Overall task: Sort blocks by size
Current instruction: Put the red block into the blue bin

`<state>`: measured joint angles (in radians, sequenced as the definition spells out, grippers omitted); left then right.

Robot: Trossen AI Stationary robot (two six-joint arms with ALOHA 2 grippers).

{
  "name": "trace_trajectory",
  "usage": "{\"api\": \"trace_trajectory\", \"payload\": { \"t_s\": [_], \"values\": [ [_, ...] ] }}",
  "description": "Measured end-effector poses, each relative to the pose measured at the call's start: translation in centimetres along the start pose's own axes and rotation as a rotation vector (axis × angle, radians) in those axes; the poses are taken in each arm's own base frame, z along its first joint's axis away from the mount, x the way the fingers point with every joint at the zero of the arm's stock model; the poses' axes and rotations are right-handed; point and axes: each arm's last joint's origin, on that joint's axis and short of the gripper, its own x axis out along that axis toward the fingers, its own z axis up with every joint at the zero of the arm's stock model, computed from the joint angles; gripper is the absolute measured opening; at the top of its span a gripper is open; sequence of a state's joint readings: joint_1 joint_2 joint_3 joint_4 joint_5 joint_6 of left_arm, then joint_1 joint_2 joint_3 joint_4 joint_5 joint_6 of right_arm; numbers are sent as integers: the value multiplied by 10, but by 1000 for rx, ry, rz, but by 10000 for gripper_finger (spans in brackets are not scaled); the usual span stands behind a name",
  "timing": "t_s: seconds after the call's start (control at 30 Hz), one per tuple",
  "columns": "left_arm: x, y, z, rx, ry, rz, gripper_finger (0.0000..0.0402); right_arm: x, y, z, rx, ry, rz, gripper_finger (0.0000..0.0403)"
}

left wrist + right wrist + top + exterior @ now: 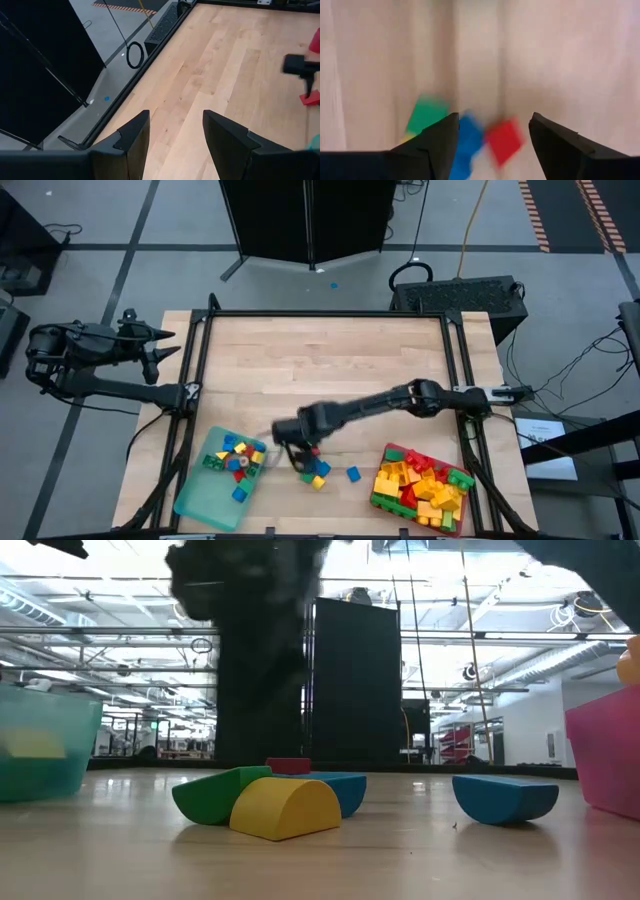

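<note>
The right hand (pixel 300 455) is hovering with fingers part open and empty over a loose cluster of small red, blue, green and yellow plastic bricks (pixel 316 470) lying on the wooden worktop (pixel 330 360), between the translucent teal tray (pixel 200 498) and the flat red tray (pixel 392 452), probably lining up a pick. The left hand (pixel 165 352) is waiting open at the worktop's far left edge. The bricks have no studs.

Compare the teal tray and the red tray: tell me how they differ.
The teal tray lies at the table's left front, the red tray at the right front. The teal tray holds a cluster of small blocks, with much bare floor; the red tray is heaped with larger ones. Both hold mixed-colour blocks.
</note>
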<state>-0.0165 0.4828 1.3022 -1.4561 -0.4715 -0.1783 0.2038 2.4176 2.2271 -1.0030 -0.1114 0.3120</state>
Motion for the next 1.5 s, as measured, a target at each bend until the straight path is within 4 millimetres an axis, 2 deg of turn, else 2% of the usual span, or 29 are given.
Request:
{"api": "trace_trajectory", "payload": {
  "t_s": [0.17, 0.33, 0.7, 0.83, 1.03, 1.5],
  "values": [
    [0, 0, 0, 1, 0, -1, 187, -1, 38, -28, -163, 120, -113, 235],
    [0, 0, 0, 1, 1, -1, 187, 1, 56, -35, -267, 55, -272, 235],
    [0, 0, 0, 1, 1, -3, 187, 12, 45, -37, -247, 88, -302, 235],
    [0, 0, 0, 1, 1, -3, 187, 22, 44, -45, -256, 137, -274, 235],
    [0, 0, 0, 1, 1, -3, 187, 44, 30, -58, -253, 196, -288, 235],
    [0, 0, 0, 3, 1, 1, 187, 46, 27, -49, -354, 143, -262, 188]
  ]
}}
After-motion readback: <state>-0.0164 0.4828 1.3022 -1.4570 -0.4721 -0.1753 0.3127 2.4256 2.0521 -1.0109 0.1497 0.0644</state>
